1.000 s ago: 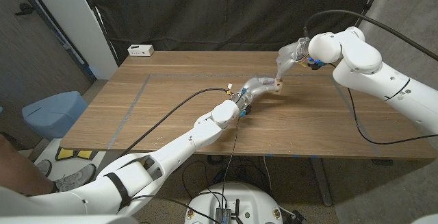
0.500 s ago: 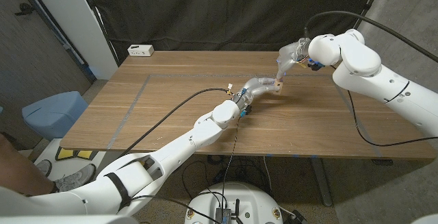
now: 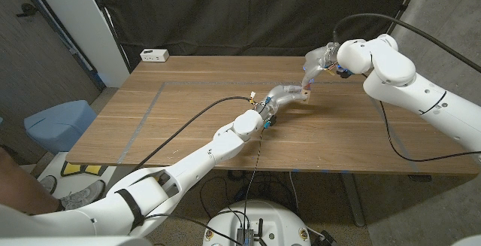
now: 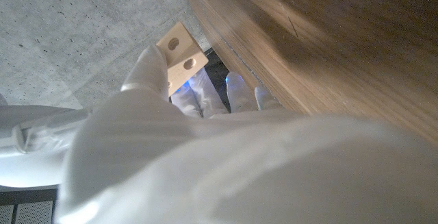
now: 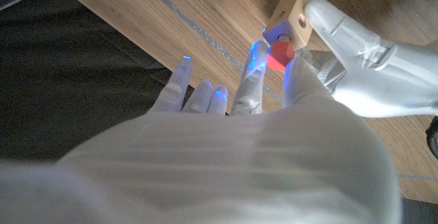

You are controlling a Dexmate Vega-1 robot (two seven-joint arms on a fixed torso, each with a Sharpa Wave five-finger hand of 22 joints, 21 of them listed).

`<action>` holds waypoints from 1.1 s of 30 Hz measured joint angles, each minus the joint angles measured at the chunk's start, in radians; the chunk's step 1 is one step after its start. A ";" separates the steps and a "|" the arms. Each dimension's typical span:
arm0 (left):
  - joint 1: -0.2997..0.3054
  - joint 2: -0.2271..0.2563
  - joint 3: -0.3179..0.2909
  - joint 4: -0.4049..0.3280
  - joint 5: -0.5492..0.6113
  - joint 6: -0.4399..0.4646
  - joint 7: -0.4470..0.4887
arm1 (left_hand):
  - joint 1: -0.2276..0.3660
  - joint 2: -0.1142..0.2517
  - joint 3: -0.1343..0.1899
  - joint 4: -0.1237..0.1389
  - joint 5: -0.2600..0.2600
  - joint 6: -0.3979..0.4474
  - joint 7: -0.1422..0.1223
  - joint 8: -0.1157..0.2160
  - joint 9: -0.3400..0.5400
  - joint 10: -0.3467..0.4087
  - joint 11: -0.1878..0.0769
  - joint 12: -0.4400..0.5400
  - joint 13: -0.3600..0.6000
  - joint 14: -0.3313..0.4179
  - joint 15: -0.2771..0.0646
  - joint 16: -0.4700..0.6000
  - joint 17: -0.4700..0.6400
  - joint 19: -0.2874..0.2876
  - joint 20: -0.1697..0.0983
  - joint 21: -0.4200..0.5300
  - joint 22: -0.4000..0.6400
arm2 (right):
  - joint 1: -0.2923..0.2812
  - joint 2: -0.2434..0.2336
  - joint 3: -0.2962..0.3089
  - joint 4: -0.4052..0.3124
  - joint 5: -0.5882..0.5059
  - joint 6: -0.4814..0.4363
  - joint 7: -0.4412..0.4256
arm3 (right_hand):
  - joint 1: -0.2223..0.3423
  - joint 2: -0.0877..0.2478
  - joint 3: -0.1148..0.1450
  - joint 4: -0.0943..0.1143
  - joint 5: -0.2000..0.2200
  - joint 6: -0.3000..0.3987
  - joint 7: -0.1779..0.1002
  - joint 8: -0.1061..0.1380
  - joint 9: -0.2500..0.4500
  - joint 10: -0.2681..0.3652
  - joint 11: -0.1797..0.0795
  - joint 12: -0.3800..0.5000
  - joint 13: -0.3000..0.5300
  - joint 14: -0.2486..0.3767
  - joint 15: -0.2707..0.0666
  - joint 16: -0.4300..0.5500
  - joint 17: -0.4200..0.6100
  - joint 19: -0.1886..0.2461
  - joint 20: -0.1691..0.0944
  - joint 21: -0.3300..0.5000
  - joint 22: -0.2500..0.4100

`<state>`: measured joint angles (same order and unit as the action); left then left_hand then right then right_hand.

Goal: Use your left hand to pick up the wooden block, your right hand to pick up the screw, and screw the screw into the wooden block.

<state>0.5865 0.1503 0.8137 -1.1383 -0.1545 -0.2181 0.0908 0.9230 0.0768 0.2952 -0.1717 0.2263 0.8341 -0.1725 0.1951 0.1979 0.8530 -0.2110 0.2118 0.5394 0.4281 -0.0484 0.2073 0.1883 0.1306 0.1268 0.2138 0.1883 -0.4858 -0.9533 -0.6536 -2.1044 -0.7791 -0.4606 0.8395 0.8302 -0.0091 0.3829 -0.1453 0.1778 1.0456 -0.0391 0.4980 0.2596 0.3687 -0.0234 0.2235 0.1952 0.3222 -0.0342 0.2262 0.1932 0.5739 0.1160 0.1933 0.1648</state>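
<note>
Over the far right part of the bench: both robot hands meet here, well above the wooden surface.

Right robot hand: it pinches the screw between thumb and a finger, the other fingers spread out beside them. In the head view this robot hand reaches down toward the block from behind.

Screw: red-headed, held right against one face of the block. Its shaft is hidden, so how deep it sits cannot be told.

Left robot hand: it grasps the wooden block at its fingertips, holding it up off the bench. In the left wrist view a finger lies along the side of the block.

Wooden block: small, pale and cube-like, held between the two robot hands. The left wrist view shows the block with two round holes in one face; the right wrist view shows the block with another hole beside the screw.

Bench: brown wood, with faint tape lines on its left part.

Further out: a small white box sits at the far left corner of the bench, and a black curtain hangs behind.

Progress: both pick-ups look done, with block and screw each in the correct robot hand. The screw appears to be at a hole, so what is left is likely turning it in fully.
</note>
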 measured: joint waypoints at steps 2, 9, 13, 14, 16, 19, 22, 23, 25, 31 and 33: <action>0.000 0.000 0.000 0.000 0.000 0.000 0.000 | 0.000 0.000 0.000 0.000 0.000 0.000 0.000 0.000 0.000 0.000 0.000 0.000 0.000 0.000 0.000 0.000 0.000 0.000 0.000 0.000 0.000 | 0.000 0.002 -0.002 0.000 -0.004 -0.002 -0.001 | -0.003 -0.003 -0.003 0.003 0.000 0.004 -0.001 0.002 -0.004 0.004 -0.004 0.000 0.000 0.007 0.004 0.000 0.000 0.003 -0.003 0.000 0.000; 0.000 0.002 0.000 -0.002 0.000 0.002 0.000 | 0.000 0.000 0.000 0.000 0.004 -0.002 -0.002 0.000 0.000 0.000 0.000 0.003 0.001 0.000 0.000 0.000 0.000 0.000 0.000 0.000 0.000 | -0.003 0.011 -0.011 0.002 -0.027 -0.011 -0.002 | -0.017 0.001 -0.004 0.004 0.000 0.050 0.003 0.013 -0.011 0.034 -0.009 0.000 0.000 0.030 -0.009 0.000 0.000 0.013 -0.013 0.000 0.000; 0.002 0.003 0.000 -0.004 -0.001 0.003 0.000 | 0.000 0.000 0.000 0.000 0.003 -0.002 -0.002 0.000 -0.001 0.000 0.000 0.003 0.001 0.000 0.000 0.000 0.000 0.000 0.000 0.000 0.000 | -0.008 0.015 -0.013 0.002 -0.041 -0.019 -0.003 | -0.026 0.001 -0.005 0.006 0.000 0.081 0.005 0.022 -0.018 0.046 -0.018 0.000 -0.005 0.039 -0.007 0.000 -0.003 0.023 -0.016 0.000 0.000; 0.003 0.004 0.000 -0.006 -0.001 0.004 0.000 | 0.000 0.000 0.000 0.000 0.003 -0.002 -0.002 0.000 -0.001 0.000 0.000 0.003 0.001 0.000 0.000 0.000 0.000 0.000 0.000 0.000 0.000 | -0.008 0.015 -0.013 0.001 -0.044 -0.021 -0.004 | -0.034 0.003 -0.006 0.008 0.000 0.090 0.006 0.024 -0.018 0.050 -0.021 0.000 -0.005 0.041 -0.009 0.000 -0.003 0.023 -0.016 0.000 0.000; 0.003 0.004 0.000 -0.007 -0.001 0.004 0.000 | 0.000 0.000 0.000 0.000 0.003 -0.002 -0.002 0.000 -0.001 0.000 0.000 0.003 0.001 0.000 0.000 0.000 0.000 0.000 0.000 0.000 0.000 | -0.012 0.017 -0.014 0.000 -0.049 -0.025 -0.006 | -0.038 0.007 -0.003 0.010 0.000 0.102 0.009 0.024 -0.022 0.058 -0.029 0.000 -0.005 0.045 -0.006 0.007 -0.003 0.026 -0.019 0.000 0.000; 0.004 0.005 0.000 -0.008 -0.001 0.006 0.001 | 0.000 0.000 0.000 0.000 0.003 -0.002 -0.002 0.000 0.000 0.000 0.000 0.003 0.001 0.000 0.000 0.000 0.000 0.000 0.000 0.000 0.000 | -0.018 0.019 -0.014 -0.002 -0.055 -0.029 -0.009 | -0.042 0.011 -0.003 0.010 0.000 0.116 0.008 0.031 -0.027 0.069 -0.029 0.000 -0.005 0.053 -0.007 0.007 -0.003 0.032 -0.025 0.000 0.000; 0.005 0.006 0.000 -0.010 -0.001 0.006 0.001 | 0.000 0.000 0.000 0.000 0.003 -0.002 -0.002 0.000 0.000 0.000 0.000 0.003 0.001 0.000 0.000 0.000 0.000 0.000 0.000 0.000 0.000 | -0.023 0.021 -0.013 -0.004 -0.060 -0.032 -0.014 | -0.047 0.015 -0.003 0.010 0.000 0.139 0.007 0.035 -0.032 0.080 -0.030 0.000 -0.005 0.061 -0.010 0.010 -0.002 0.034 -0.027 0.000 0.000; 0.006 0.006 0.000 -0.011 -0.001 0.007 0.001 | 0.000 0.000 0.000 0.000 0.003 -0.002 -0.002 0.000 0.000 0.000 0.000 0.003 0.001 0.000 0.000 0.000 0.000 0.000 0.000 0.000 0.000 | -0.025 0.022 -0.013 -0.004 -0.062 -0.034 -0.016 | -0.048 0.017 -0.003 0.010 0.000 0.147 0.006 0.035 -0.032 0.084 -0.034 0.000 -0.005 0.063 -0.008 0.011 -0.002 0.036 -0.029 0.000 0.000; 0.006 0.007 -0.001 -0.013 -0.001 0.007 0.001 | 0.000 0.000 0.000 0.000 0.003 -0.002 -0.002 0.000 0.000 0.000 0.000 0.003 0.001 0.000 0.000 0.000 0.000 0.000 0.000 0.000 0.000 | -0.026 0.022 -0.013 -0.005 -0.064 -0.036 -0.019 | -0.050 0.019 -0.003 0.010 0.000 0.160 0.005 0.039 -0.036 0.089 -0.039 0.000 -0.005 0.068 -0.011 0.011 -0.001 0.041 -0.034 0.000 0.000; 0.009 0.009 -0.001 -0.017 -0.001 0.011 0.003 | -0.001 -0.002 0.000 0.000 0.003 -0.001 -0.001 0.000 0.000 0.000 0.000 0.003 0.001 0.000 0.000 0.000 0.000 0.000 0.000 0.000 0.000 | -0.035 0.028 -0.010 -0.005 -0.069 -0.041 -0.030 | -0.056 0.025 -0.003 0.010 0.000 0.196 0.002 0.043 -0.045 0.114 -0.057 0.000 -0.005 0.077 -0.009 0.011 -0.003 0.046 -0.039 0.000 0.000; 0.009 0.010 -0.001 -0.020 -0.001 0.013 0.004 | -0.003 -0.003 0.000 0.000 0.003 -0.001 -0.001 0.000 0.000 0.000 0.000 0.003 0.001 0.000 0.000 0.000 0.000 0.000 0.000 0.000 0.000 | -0.037 0.031 -0.009 -0.004 -0.071 -0.042 -0.036 | -0.057 0.026 -0.003 0.010 0.000 0.206 0.000 0.046 -0.046 0.117 -0.060 0.000 -0.006 0.085 -0.010 0.013 -0.003 0.046 -0.039 0.000 0.000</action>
<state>0.5959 0.1603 0.8125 -1.1583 -0.1553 -0.2056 0.0950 0.9203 0.0734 0.2952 -0.1717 0.2294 0.8329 -0.1737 0.1951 0.1980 0.8531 -0.2113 0.2148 0.5403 0.4281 -0.0484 0.2073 0.1882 0.1306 0.1268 0.2138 0.1884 -0.5233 -0.9223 -0.6627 -2.1083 -0.8500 -0.5030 0.8036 0.7729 0.0171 0.3796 -0.1349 0.1779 1.2516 -0.0386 0.5444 0.2136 0.4859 -0.0834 0.2236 0.1894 0.4076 -0.0445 0.2392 0.1904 0.6202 0.0767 0.1932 0.1648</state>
